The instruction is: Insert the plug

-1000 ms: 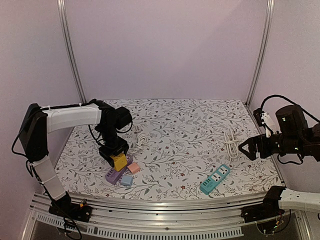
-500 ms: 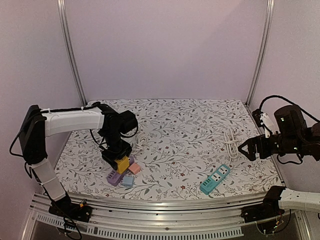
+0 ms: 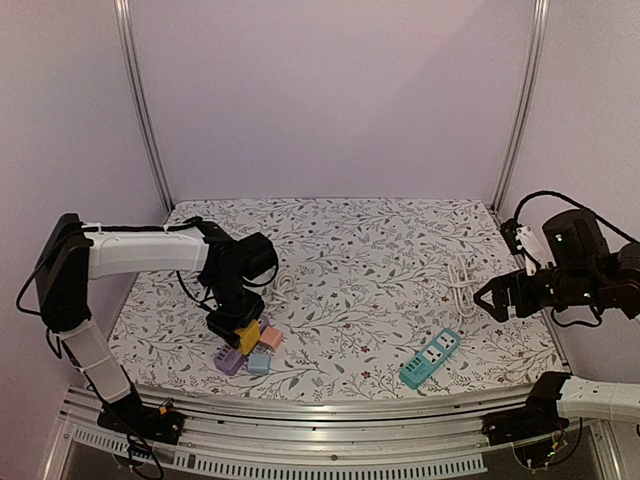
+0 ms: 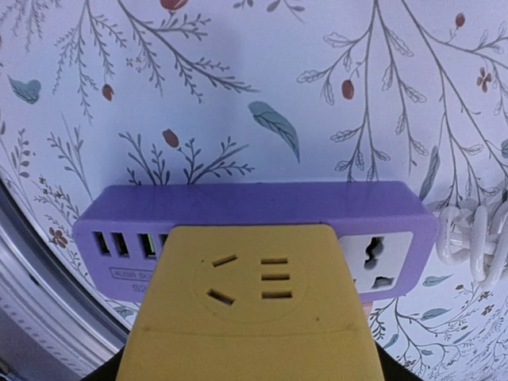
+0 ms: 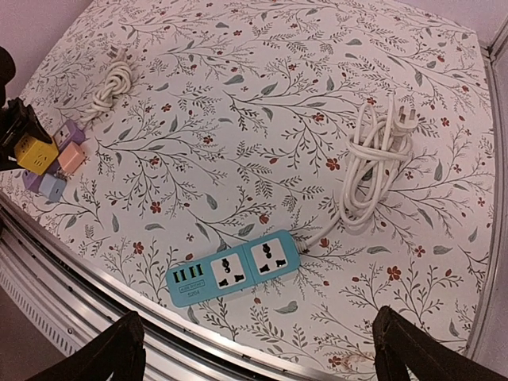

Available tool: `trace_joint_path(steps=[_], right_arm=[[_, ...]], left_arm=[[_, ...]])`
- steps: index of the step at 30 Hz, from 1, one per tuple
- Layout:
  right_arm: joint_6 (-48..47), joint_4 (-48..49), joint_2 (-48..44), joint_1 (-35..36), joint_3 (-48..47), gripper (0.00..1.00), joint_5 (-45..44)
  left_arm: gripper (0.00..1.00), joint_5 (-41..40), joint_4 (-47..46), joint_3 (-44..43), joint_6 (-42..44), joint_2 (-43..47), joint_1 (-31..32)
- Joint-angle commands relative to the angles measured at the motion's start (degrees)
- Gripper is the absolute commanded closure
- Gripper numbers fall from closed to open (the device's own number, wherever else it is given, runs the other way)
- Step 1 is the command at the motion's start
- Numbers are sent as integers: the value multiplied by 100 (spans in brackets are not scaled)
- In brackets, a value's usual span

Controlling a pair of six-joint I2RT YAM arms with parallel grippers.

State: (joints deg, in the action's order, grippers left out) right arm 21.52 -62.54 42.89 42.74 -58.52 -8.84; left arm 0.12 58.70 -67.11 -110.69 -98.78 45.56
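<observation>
On the near left of the table (image 3: 360, 240): the left gripper (image 3: 238, 326) is low and points down over a small group of coloured pieces.
Left gripper: clamped on the yellow plug (image 3: 247, 338), with the black fingers on two sides of the block.
Yellow plug: it is directly at the purple power strip (image 3: 229, 360). In the left wrist view the plug (image 4: 254, 317) covers the middle of the strip (image 4: 254, 208). I cannot tell if its pins are already inside.
Yellow plug, visible face: five small slots, turned toward the wrist camera.
Purple power strip: lies flat on the flowered cloth. USB ports (image 4: 127, 244) show at one side of the plug and one free socket (image 4: 380, 262) at the other side.
Pink block (image 3: 269, 338): just beside the yellow plug.
Blue block (image 3: 258, 362): at the near edge of the group, beside the purple power strip.
Right gripper (image 3: 497, 300): in the air at the right edge of the table, jaws wide apart, nothing between them.
Teal power strip (image 3: 431, 358): flat near the front edge on the right side, well apart from both grippers.
White cable (image 3: 462, 284): coiled behind the teal power strip and joined to it.
Second white cable (image 3: 284, 279): a small bundle behind the left gripper.
</observation>
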Motion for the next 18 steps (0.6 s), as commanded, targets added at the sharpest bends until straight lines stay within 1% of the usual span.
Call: trace_joint_path(steps=[1,8,11,14,18], right_arm=[[-53,56,-4,15,-6,1,-19],[-26,25,-11,14,29,1,-61],[-8,47,21,20,31,1,-78],[23,54,26,13,36,1,-111],[93,23,26,17,43,1,-172]], left_arm=[[100,425,-98,428,-145,-670,146],[100,273,-152,487,80,-615,79],[100,157,-370,626,364,-530,-24],[100,-72,-517,628,958,-468,-205],[100,-556,-299,342,1936,-526,-546]])
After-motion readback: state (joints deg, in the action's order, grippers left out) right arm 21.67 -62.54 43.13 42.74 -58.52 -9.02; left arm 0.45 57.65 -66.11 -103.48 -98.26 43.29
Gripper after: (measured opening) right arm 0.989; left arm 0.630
